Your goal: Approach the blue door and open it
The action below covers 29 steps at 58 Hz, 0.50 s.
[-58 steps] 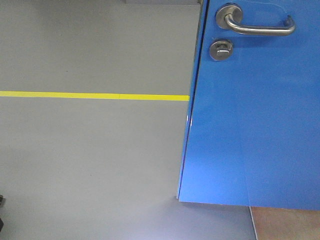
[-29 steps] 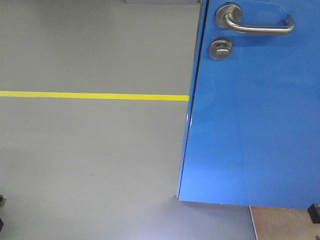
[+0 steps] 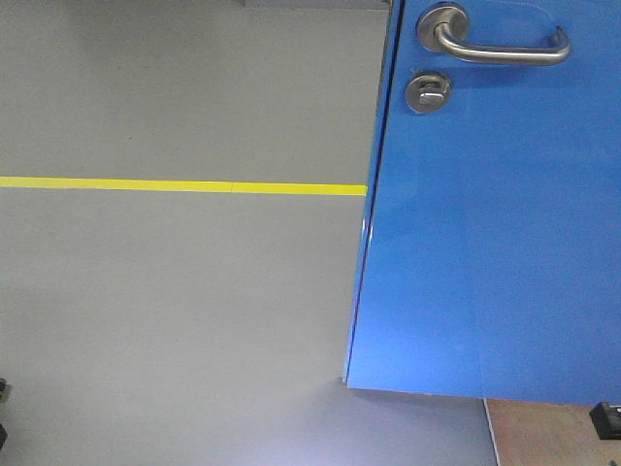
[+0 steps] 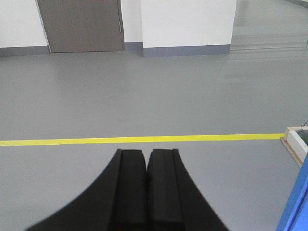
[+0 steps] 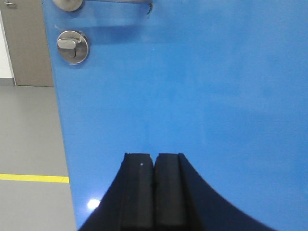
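You are closing in on the blue door, which is filling the right side of the front view, its free edge standing clear of the grey floor. The right gripper is facing the panel low down with its jaws pressed together, holding nothing; the left gripper is likewise closed and empty, pointing at the yellow floor line. Next, I judge, you are raising the right arm to the lever handle, above the thumb-turn lock. No containers are showing.
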{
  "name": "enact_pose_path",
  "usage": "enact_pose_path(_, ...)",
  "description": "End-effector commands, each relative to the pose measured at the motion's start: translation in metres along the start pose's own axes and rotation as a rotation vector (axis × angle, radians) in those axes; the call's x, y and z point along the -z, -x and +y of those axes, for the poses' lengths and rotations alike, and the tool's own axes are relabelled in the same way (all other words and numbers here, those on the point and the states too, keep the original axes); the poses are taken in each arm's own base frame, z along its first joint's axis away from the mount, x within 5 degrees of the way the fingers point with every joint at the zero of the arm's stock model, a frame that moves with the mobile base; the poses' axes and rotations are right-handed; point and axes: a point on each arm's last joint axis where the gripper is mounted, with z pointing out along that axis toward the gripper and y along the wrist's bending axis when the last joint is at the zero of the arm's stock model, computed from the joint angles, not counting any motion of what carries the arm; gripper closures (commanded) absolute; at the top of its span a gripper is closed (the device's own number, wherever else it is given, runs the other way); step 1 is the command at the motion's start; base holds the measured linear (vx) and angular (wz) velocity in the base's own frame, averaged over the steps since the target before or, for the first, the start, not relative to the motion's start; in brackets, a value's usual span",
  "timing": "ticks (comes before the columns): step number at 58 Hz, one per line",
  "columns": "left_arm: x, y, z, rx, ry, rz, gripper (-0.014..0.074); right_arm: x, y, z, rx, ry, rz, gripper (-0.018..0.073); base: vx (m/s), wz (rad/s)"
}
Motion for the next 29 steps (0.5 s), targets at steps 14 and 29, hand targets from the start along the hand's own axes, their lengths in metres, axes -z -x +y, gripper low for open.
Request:
enact_pose_path(14,0.004,0.0166,-0.0001,0.008,-0.007,-0.123,0.0524,0.0013,0.0073,-0.0007,0.006,-0.011,-0.093,0.0547,0.0,0.0)
enact_pose_path(29,0.004,0.0166,-0.0001,0.008,-0.007,-0.123,0.0524,0.0013,0.0073,-0.0007,0.006,-0.011,-0.093,0.0547,0.0,0.0)
